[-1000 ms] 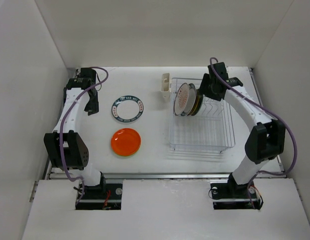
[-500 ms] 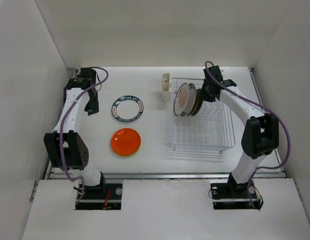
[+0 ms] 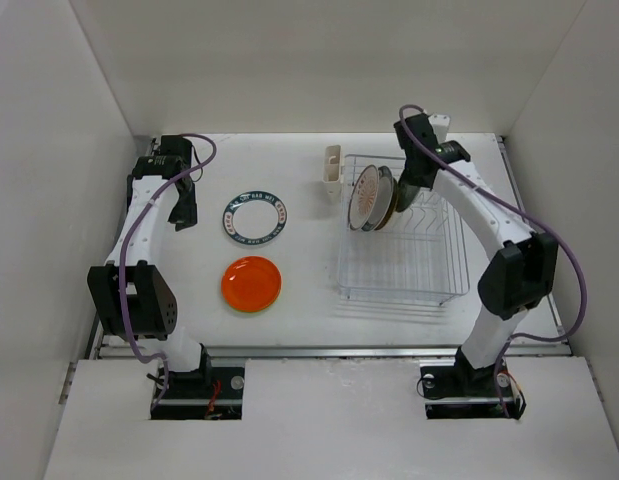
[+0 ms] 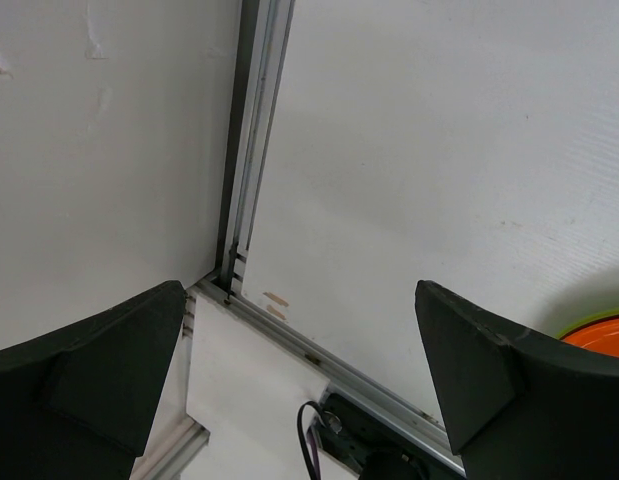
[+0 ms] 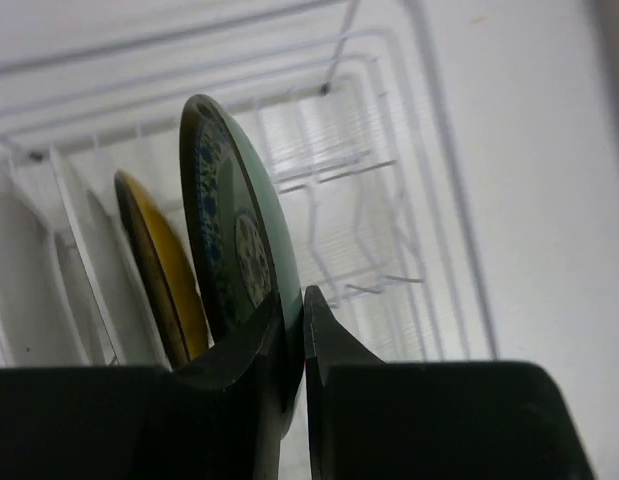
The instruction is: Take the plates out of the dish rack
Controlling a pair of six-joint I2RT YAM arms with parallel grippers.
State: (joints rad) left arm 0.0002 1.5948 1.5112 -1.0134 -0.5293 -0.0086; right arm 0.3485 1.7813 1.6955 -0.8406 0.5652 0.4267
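Observation:
The dish rack (image 3: 414, 262) stands at the right of the table, with four plates upright at its far end. My right gripper (image 3: 403, 193) (image 5: 294, 300) is shut on the rim of the nearest one, a dark green plate (image 5: 237, 225) (image 3: 395, 206) with a blue pattern. Behind it stand an amber plate (image 5: 171, 282), a white plate and a white sunburst plate (image 3: 365, 197). On the table to the left lie a white plate with a teal rim (image 3: 256, 219) and an orange plate (image 3: 251, 284) (image 4: 601, 336). My left gripper (image 3: 183, 214) (image 4: 299, 296) is open and empty near the left wall.
A cream cup holder (image 3: 331, 170) hangs on the rack's far left corner. White walls enclose the table on three sides. An aluminium rail (image 4: 251, 150) runs along the left edge, close to my left gripper.
My right gripper has closed on the dark green plate's rim. The right wrist has shifted back and left, and the plate now leans differently. The left arm has not moved.

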